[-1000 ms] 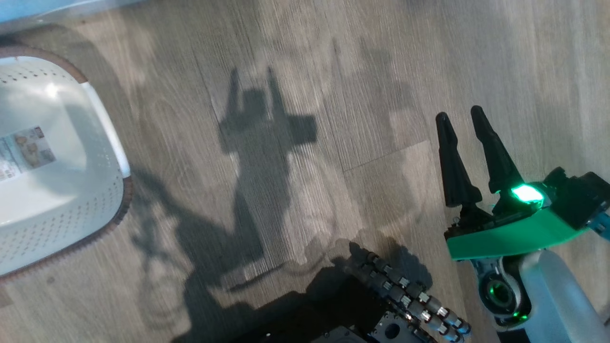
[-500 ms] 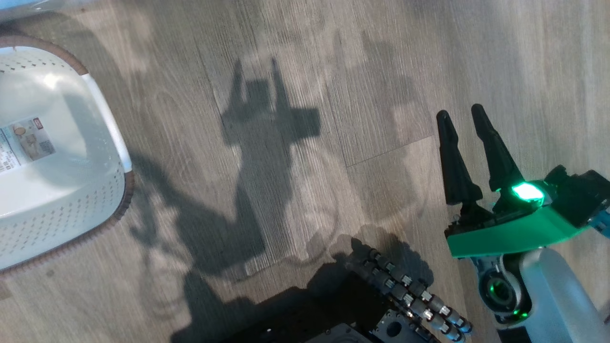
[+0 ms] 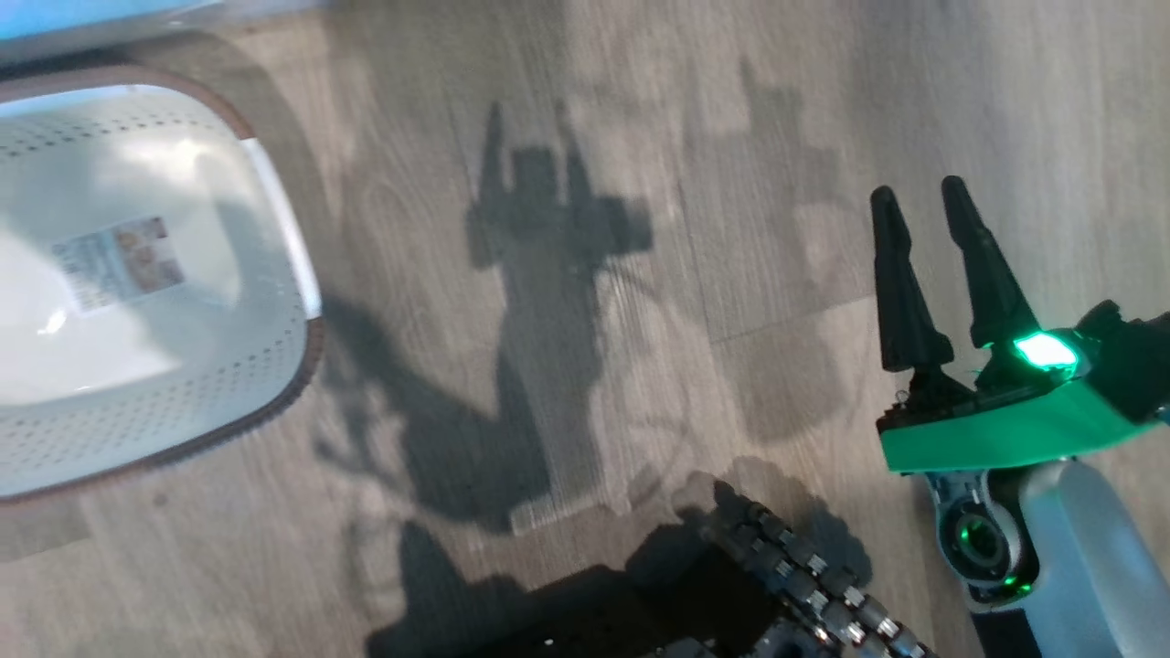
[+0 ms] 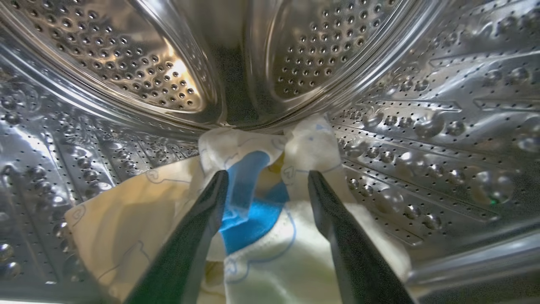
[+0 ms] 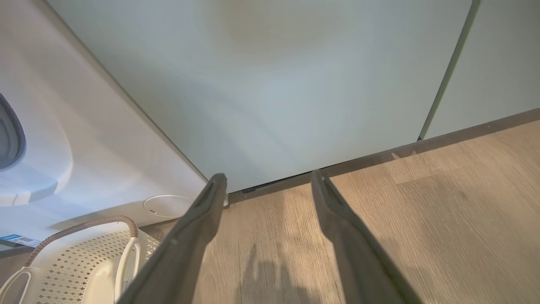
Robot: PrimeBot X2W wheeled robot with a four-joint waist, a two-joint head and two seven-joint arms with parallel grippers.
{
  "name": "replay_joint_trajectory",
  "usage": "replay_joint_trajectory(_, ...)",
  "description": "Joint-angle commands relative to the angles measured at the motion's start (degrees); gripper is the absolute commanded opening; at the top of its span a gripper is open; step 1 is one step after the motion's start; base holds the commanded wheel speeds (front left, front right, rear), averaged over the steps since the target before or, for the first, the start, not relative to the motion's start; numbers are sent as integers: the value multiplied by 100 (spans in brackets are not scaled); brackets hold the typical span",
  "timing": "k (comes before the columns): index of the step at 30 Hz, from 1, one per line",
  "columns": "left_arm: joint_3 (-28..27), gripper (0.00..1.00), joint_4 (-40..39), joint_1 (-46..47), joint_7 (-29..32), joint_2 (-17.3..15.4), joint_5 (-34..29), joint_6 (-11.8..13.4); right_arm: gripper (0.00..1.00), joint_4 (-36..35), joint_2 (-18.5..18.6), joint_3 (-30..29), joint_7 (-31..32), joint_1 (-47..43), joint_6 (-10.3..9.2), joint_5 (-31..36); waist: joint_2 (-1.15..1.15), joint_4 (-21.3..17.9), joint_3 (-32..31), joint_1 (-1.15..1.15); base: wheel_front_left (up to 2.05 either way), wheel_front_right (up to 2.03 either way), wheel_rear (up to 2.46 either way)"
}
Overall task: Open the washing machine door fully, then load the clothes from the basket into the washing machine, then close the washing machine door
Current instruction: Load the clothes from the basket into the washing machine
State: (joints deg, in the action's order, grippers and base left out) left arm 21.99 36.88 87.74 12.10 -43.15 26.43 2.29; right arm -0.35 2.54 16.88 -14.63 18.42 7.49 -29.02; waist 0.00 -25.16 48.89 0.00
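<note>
— Two grippers to count, yes? How does each one stand?

— Yes, two. The left gripper (image 4: 268, 173) is inside the steel drum (image 4: 422, 105) of the washing machine (image 5: 84, 147). Its two dark fingers are spread wide and pinch nothing. The right gripper (image 3: 919, 190) hangs over the wooden floor (image 3: 640, 137), also wide, with nothing between its two fingers.

— And the clothes, where are they?

— The clothes (image 4: 139, 211) lie on the bottom of the drum, under and just ahead of the left gripper. They are pale yellow-cream, with thin blue lines and one blue patch (image 4: 249, 211). How many garments there are, I cannot tell, because the folds overlap.

— How many baskets?

— One basket (image 3: 164, 384), on the floor at the robot's left, well apart from the right gripper. It has one brown rim and one label (image 3: 119, 260) on its base. In the right wrist view I count two white handles (image 5: 126, 261) on it, and it stands just in front of the white machine.

— Anything else on the machine front?

— One round service flap (image 5: 166, 205) low down, and one blue sticker (image 5: 12, 238) at the edge of that view. Beside the machine there are two pale green cabinet panels (image 5: 274, 84), with one thin gap between them.
</note>
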Motion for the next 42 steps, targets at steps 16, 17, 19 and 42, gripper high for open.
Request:
replay_joint_trajectory(16,-559,100,-1343,-1950,-1292,65,591,419,100,-141,33,-309,-37,-365,0,494,0,719,-683,0,0,0,0)
replay_joint_trajectory(17,-593,100,-1486,-2155,-1373,77,627,476,100,-141,33,-328,-37,-387,0,524,0,751,-731,0,0,0,0)
replay_joint_trajectory(19,-667,100,-1805,-2592,-1534,99,695,610,100,-145,33,-372,-37,-435,0,588,0,815,-823,0,0,0,0)
replay_joint_trajectory(42,-792,100,-4678,-7007,-2658,1115,712,2095,100,-101,481,-738,-37,-1122,0,1083,0,1733,-2144,0,0,0,0)
